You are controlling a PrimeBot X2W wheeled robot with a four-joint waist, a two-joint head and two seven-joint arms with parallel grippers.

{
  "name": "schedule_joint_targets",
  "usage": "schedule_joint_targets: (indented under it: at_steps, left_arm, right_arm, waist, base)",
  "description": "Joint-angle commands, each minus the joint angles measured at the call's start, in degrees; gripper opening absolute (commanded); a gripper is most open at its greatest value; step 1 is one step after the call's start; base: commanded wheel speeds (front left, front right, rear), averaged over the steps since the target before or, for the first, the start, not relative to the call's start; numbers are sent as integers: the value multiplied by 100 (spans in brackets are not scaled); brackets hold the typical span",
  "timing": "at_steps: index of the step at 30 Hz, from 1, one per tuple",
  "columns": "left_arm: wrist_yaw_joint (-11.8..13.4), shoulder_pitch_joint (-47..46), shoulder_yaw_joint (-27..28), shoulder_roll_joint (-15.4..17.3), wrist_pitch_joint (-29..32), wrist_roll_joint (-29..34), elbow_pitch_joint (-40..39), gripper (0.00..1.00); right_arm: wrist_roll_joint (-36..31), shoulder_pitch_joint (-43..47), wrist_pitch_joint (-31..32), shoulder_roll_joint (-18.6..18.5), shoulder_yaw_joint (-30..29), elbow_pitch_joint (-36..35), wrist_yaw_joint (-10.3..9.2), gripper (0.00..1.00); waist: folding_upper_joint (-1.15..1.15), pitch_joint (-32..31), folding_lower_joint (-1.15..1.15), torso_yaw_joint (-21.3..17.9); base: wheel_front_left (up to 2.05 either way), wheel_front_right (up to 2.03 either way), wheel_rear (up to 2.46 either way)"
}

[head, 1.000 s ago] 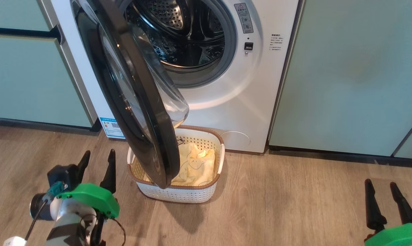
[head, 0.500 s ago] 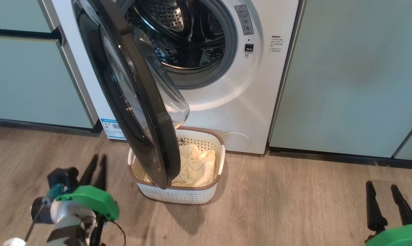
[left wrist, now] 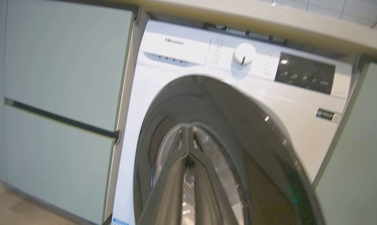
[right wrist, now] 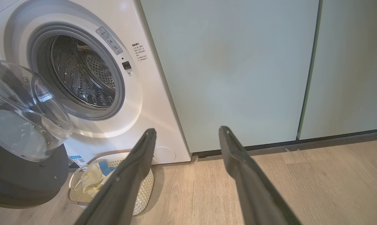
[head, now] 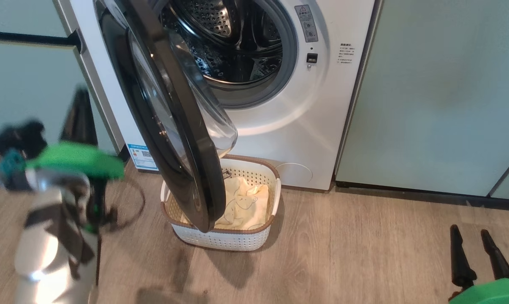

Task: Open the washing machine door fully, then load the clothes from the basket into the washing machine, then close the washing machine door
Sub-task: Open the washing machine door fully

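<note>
The white washing machine stands with its steel drum exposed. Its glossy black door is swung partway out, its lower edge hanging over the cream basket on the floor. Pale yellow clothes lie in the basket, with a bit of blue trim among them. My left gripper is raised at the left of the door, blurred, with its fingers shut on nothing. In the left wrist view the left gripper points at the door's outer face. At the lower right my right gripper is open and holds nothing.
Pale green cabinets flank the machine on the left and right. Wood floor stretches between the basket and my right gripper. The door's clear glass bowl bulges toward the drum opening.
My left gripper has shut and risen from near the floor to beside the door's left side. The head camera has shifted slightly. The right gripper, door and basket have stayed put.
</note>
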Motion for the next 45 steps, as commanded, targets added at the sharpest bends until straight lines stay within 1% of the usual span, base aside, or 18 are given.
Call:
schedule_joint_targets:
  at_steps: [1,5,8,11,12,15,18,21,24,28,29,31,32,36,38,41,45]
  left_arm:
    - [66,-485,144,162,98,-37,-449,0]
    - [116,-871,-33,25,445,-175,-1198,0]
    - [185,-1169,-328,-127,715,-228,-1681,0]
    - [267,-1460,-736,-266,986,-345,-2027,0]
    - [267,-1460,-736,-266,986,-345,-2027,0]
    - [402,-1668,-1276,-344,1227,-449,-2256,0]
    - [598,-1764,-1881,-373,1386,-583,-2395,0]
    - [912,-1756,-2638,-378,1373,-948,-2477,0]
    - [1205,-1704,-3448,-380,1284,-1256,-2405,0]
    - [1534,-1663,-4272,-381,1025,-1513,-2185,0]
    - [1602,-1664,-4449,-381,930,-1508,-2119,0]
    - [1725,-1671,-4798,-381,749,-1310,-1921,0]
    - [1780,-1612,-4954,-381,673,-1414,-1856,0]
    - [1951,-1500,-5600,-381,391,-1618,-1558,0]
    - [2030,-1505,-5947,-381,265,-1551,-1372,0]
    - [2108,-1460,-6423,-381,98,-1632,-1137,0]
    - [2149,-1363,-6965,-381,-77,-1870,-776,0]
  right_arm:
    - [6,-83,-55,-45,90,-160,2,100]
    - [11,-70,-55,-29,85,-173,2,100]
    - [51,-49,-55,-14,22,-180,2,100]
    - [59,-31,-55,2,-8,-189,2,100]
    - [59,-31,-55,2,-8,-189,2,100]
    - [49,-21,-55,17,-3,-190,2,100]
    - [45,-32,-55,20,17,-184,2,100]
    - [51,-57,-55,11,39,-184,2,100]
    - [51,-76,-55,5,46,-181,2,100]
    - [61,-107,-55,-13,66,-173,2,100]
    - [64,-113,-55,-18,70,-170,2,100]
    - [69,-119,-55,-28,68,-166,2,100]
    - [71,-121,-55,-28,70,-163,2,100]
    - [69,-118,-55,-28,64,-152,2,100]
    - [70,-117,-55,-35,67,-151,2,100]
    - [76,-133,-55,-51,78,-150,2,100]
    - [75,-153,-55,-61,108,-160,2,100]
  waist:
    - [0,5,0,8]
    - [0,21,0,32]
    - [0,36,0,91]
    - [0,41,0,129]
    - [0,41,0,129]
    - [0,43,0,145]
    - [0,46,0,135]
    - [0,55,0,118]
    - [0,75,0,105]
    - [0,108,0,69]
    - [0,114,0,60]
    - [0,127,0,47]
    - [0,131,0,37]
    - [0,138,0,24]
    - [0,134,0,20]
    - [0,136,0,18]
    - [0,146,0,11]
  base:
    - [0,0,0]
    - [0,0,0]
    - [0,0,0]
    - [0,0,0]
    - [0,0,0]
    - [0,0,0]
    - [0,0,0]
    - [0,0,0]
    - [0,0,0]
    - [0,0,0]
    - [0,0,0]
    - [0,0,0]
    - [0,0,0]
    - [0,0,0]
    - [0,0,0]
    - [0,0,0]
    - [0,0,0]
